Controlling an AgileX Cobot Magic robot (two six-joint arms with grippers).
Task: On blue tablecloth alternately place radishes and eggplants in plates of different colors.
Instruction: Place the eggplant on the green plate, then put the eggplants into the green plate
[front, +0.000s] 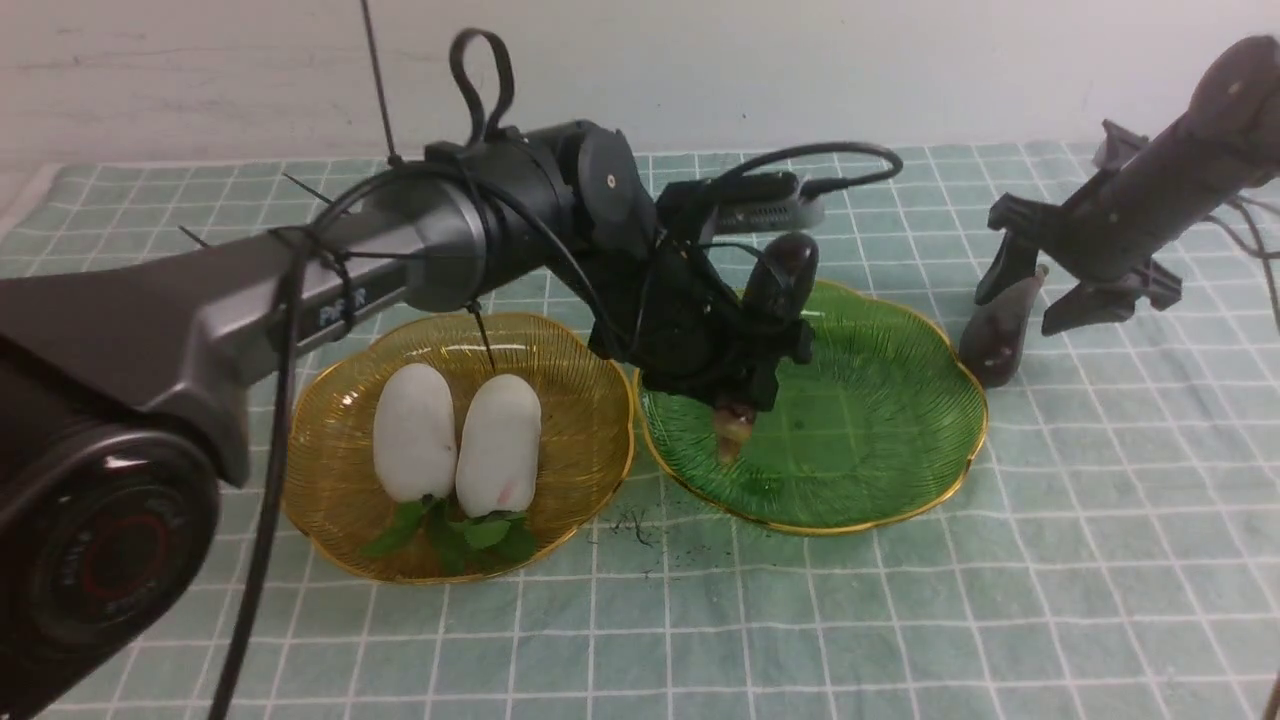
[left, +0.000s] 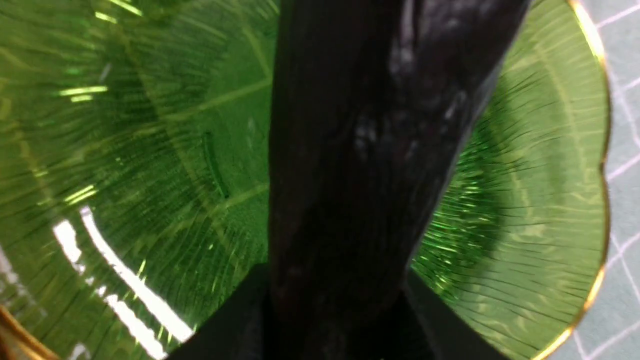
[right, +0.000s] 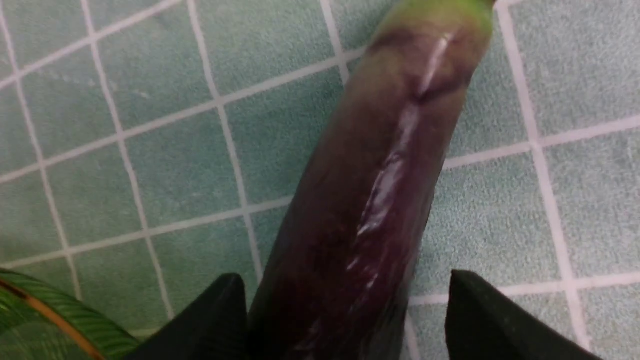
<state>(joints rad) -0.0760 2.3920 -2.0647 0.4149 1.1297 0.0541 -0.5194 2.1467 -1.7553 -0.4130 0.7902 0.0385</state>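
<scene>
Purple and slick, the held eggplant (front: 785, 275) hangs steeply in my left gripper (front: 745, 385), pinched tight, stem end down at the green plate (front: 900, 430). I'd tip it flat and low before releasing, or it may roll out. My right gripper (front: 1015, 300) straddles the second eggplant (front: 995, 345) on the blue tablecloth (front: 1100, 560), jaws spread. The amber plate (front: 330, 480) holds both radishes (front: 413, 432); nothing lies loose in the green one.

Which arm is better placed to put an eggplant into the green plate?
Left. The left hand grips one eggplant over the green plate, stem down. The right hand stands open around the other eggplant, on the cloth beside the plate.
</scene>
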